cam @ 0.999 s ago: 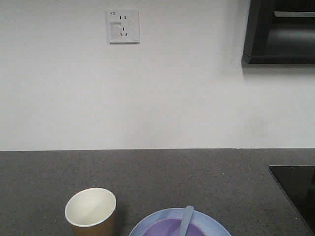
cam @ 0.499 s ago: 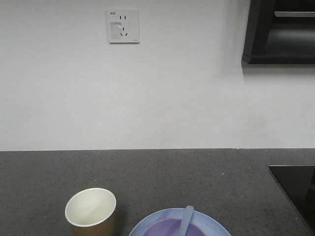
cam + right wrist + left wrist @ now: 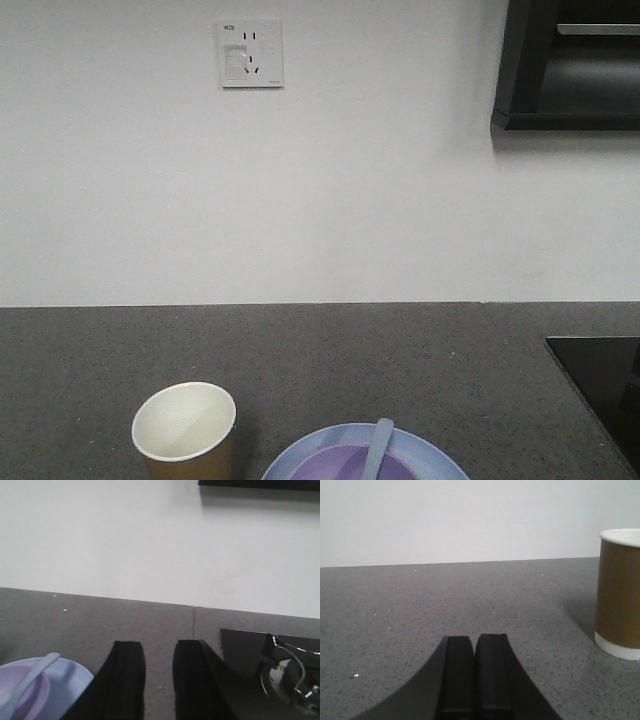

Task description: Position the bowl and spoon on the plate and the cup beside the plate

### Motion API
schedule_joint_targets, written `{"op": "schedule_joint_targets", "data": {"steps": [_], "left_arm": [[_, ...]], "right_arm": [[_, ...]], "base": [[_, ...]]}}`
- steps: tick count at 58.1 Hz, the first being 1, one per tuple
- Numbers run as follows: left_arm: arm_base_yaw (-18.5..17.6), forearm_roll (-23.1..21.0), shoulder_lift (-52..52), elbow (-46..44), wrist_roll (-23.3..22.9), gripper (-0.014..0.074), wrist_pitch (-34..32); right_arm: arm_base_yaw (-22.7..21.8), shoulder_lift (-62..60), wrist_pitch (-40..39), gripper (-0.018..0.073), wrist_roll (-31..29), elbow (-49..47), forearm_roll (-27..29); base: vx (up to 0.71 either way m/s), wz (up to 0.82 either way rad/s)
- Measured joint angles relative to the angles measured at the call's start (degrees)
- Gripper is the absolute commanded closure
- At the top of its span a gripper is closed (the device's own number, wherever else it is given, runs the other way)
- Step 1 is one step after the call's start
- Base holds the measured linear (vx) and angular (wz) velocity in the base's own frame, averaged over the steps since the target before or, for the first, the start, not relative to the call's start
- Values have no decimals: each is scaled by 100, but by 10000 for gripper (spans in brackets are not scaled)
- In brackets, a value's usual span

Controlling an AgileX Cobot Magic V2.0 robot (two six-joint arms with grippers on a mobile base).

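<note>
The light-blue plate sits at the bottom edge of the front view, with the purple bowl on it. The pale spoon leans in the bowl, handle pointing away. Left of the plate the tan paper cup stands upright on the counter, apart from the plate. In the left wrist view my left gripper is shut with nothing in it, low over the counter and left of the cup. My right gripper is open and empty, to the right of the plate, bowl and spoon.
The dark speckled counter runs back to a white wall with a socket. A black cooktop lies at the right, with a metal burner part close to my right gripper. A dark cabinet hangs at upper right.
</note>
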Motion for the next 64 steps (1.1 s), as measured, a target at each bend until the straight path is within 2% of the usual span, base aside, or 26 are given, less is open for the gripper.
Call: {"op": "schedule_joint_targets", "data": {"steps": [7, 16, 24, 64], "left_arm": [[0, 0, 0, 0, 0, 602, 0], [0, 0, 0, 0, 0, 602, 0], [0, 0, 0, 0, 0, 602, 0], [0, 0, 0, 0, 0, 602, -10]], "right_arm": [[-556, -585, -845, 573, -364, 1238, 288], [-760, -1320, -1432, 574, -651, 2484, 204], [-771, -2031, -1542, 573, -729, 3163, 143], [-771, -2185, -1283, 571, -691, 3209, 217]], "base": [[0, 0], [0, 0], [0, 0], [0, 0]]}}
